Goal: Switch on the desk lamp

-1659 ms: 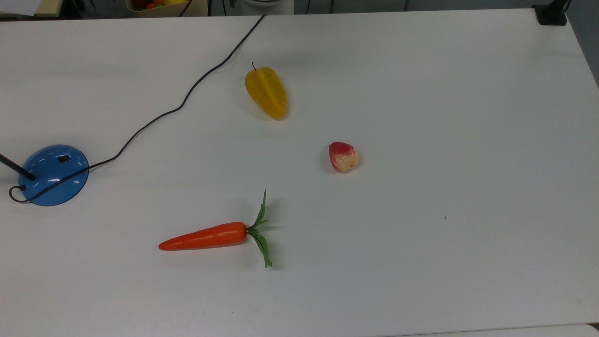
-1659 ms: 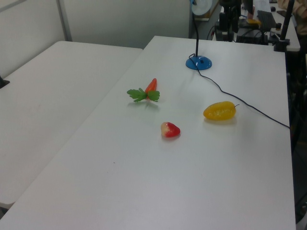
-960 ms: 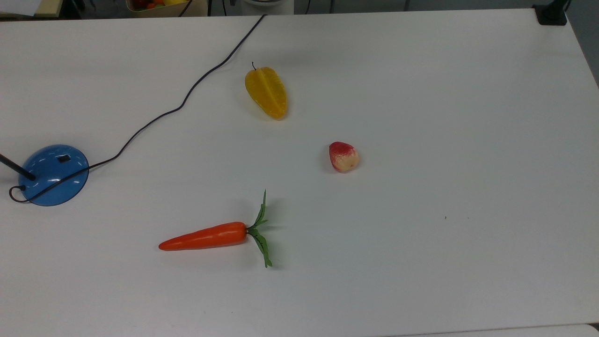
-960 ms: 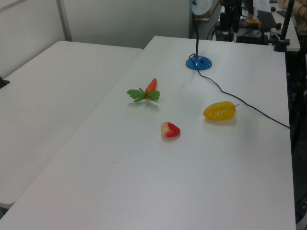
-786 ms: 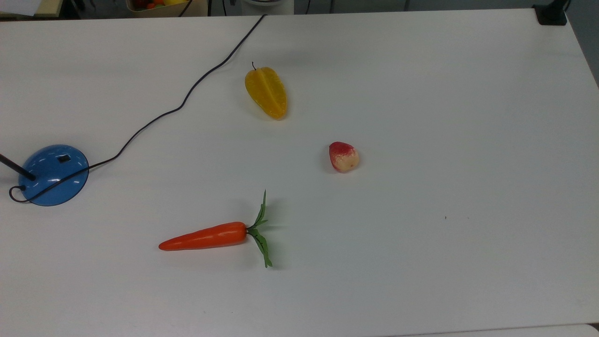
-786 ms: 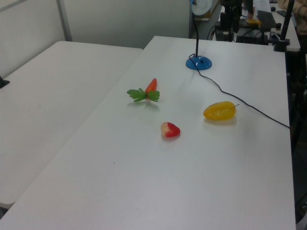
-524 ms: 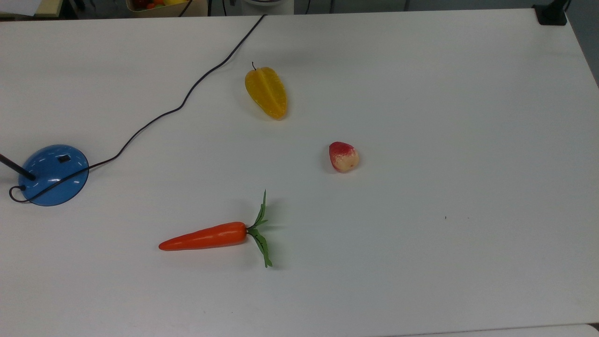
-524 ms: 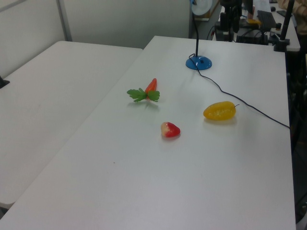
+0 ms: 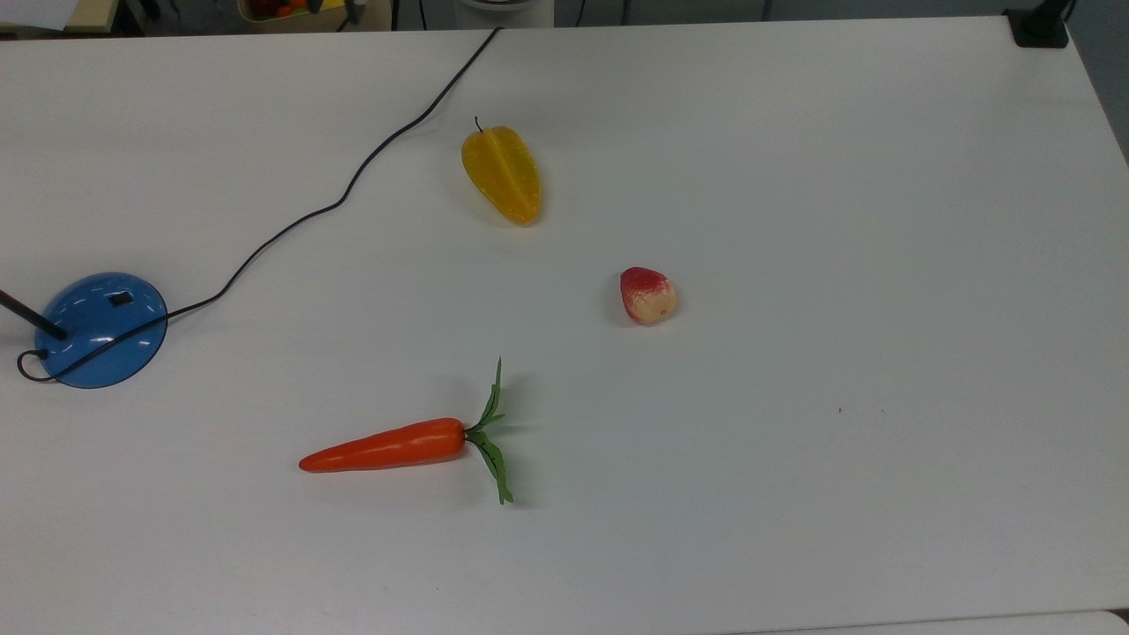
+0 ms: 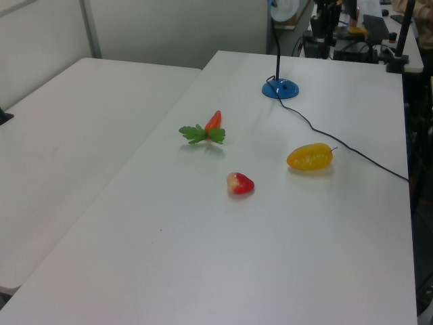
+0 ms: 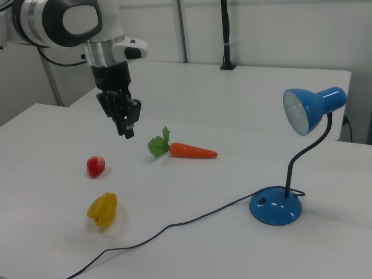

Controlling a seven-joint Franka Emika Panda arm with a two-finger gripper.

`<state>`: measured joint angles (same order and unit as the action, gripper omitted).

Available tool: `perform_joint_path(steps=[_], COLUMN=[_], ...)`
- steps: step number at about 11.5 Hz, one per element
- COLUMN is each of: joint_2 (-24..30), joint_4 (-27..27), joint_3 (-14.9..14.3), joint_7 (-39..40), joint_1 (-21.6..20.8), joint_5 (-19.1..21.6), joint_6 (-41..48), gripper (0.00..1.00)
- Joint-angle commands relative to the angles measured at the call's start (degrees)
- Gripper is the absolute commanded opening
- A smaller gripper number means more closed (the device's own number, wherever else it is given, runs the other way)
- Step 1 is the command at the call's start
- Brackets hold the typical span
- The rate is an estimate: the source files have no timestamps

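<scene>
I see the desk lamp (image 11: 290, 168) near the right view's right table (image 11: 232, 244) edge, open tabletop around its base. My gripper (image 11: 128, 131), fingers partly open, hangs above the carrot (image 11: 192, 151), strawberry (image 11: 96, 165) and starfruit (image 11: 103, 210). The cord (image 9: 353, 181) crosses the top view's left half.

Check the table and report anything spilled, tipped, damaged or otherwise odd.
Nothing stands out. The desk lamp stands upright on its blue base, its cord trailing loosely across the table. The carrot, starfruit and strawberry lie apart, looking intact. The gripper hangs above the table.
</scene>
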<state>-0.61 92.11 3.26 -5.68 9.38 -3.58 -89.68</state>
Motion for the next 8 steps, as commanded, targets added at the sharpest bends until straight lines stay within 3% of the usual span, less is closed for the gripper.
perform_joint_path(steps=[1, 4, 8], joint_2=[-0.9, -0.9, -0.1], joint_4=[0.3, 0.8, 6.5], joint_3=[0.1, 0.0, -0.1], joint_7=[0.8, 0.4, -2.4], joint_1=[0.8, 2.5, 4.9], joint_5=[-0.1, -0.1, -0.1], joint_6=[-2.8, -3.9, -14.1], gripper=[0.00, 0.00, 0.00])
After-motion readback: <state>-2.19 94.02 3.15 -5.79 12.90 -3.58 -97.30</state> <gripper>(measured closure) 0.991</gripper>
